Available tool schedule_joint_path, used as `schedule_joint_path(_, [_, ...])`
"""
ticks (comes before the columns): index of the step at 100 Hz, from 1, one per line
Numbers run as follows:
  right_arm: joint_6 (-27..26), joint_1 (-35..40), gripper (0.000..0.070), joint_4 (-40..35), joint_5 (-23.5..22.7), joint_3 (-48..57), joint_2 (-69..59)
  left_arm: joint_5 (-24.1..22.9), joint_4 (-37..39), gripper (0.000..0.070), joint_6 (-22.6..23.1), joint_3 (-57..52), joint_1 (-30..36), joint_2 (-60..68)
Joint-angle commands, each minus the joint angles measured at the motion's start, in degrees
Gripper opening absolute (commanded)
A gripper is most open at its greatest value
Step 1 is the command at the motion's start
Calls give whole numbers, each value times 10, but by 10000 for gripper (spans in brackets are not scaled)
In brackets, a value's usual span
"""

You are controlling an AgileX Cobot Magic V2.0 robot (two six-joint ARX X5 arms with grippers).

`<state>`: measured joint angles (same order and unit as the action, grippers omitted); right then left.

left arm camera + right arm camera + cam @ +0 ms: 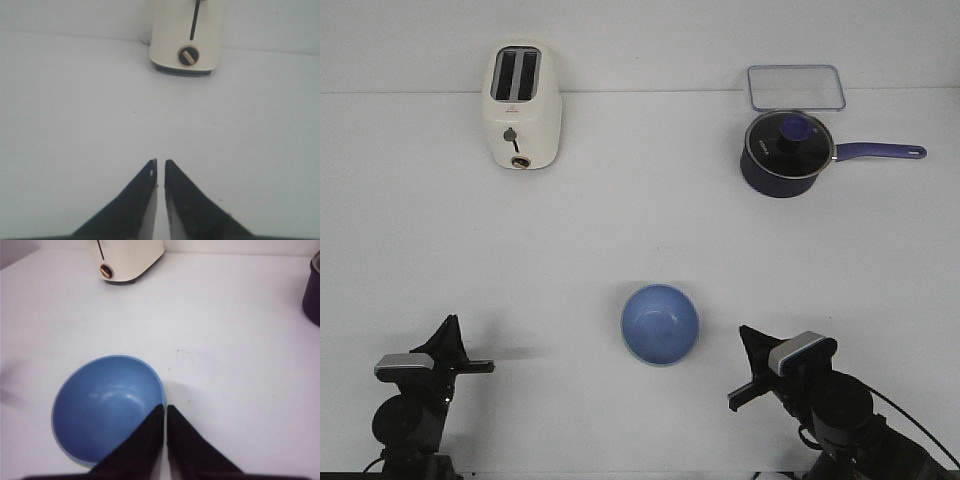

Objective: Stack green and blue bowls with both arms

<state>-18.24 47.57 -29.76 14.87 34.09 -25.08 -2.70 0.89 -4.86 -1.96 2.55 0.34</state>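
The periwinkle blue bowl (660, 324) stands upright at the table's middle front, and it also shows in the right wrist view (100, 400). A thin paler edge runs round its rim; the green bowl shows nowhere as a separate thing. My right gripper (744, 332) is to the right of the bowl, apart from it, with its jaws together and empty (165, 407). My left gripper (448, 322) is at the front left, far from the bowl. It points at the toaster, with its jaws together and empty (160, 162).
A cream toaster (521, 105) stands at the back left. A dark navy lidded saucepan (782, 152) with a long handle stands at the back right. A clear rectangular lid (796, 87) lies behind the saucepan.
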Motion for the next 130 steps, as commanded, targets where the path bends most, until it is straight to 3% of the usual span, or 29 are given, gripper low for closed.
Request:
schedule_joint_path(1, [-3, 5, 12, 5, 2, 5, 0, 3, 12, 13, 8, 12, -5, -2])
schedule_joint_path(81, [-3, 4, 12, 5, 2, 5, 0, 2, 8, 13, 8, 12, -8, -2])
schedule_joint_path(87, [38, -5, 12, 8, 15, 5, 3, 2, 8, 13, 8, 12, -8, -2])
schedule_joint_path(99, [104, -88, 12, 40, 12, -16, 20, 2, 8, 13, 8, 12, -8, -2])
schedule_joint_path(117, [154, -307, 12, 159, -106, -130, 101, 2, 8, 13, 8, 12, -8, -2])
schedule_joint_path(130, [166, -410, 12, 205, -155, -224, 170, 2, 8, 13, 8, 12, -8, -2])
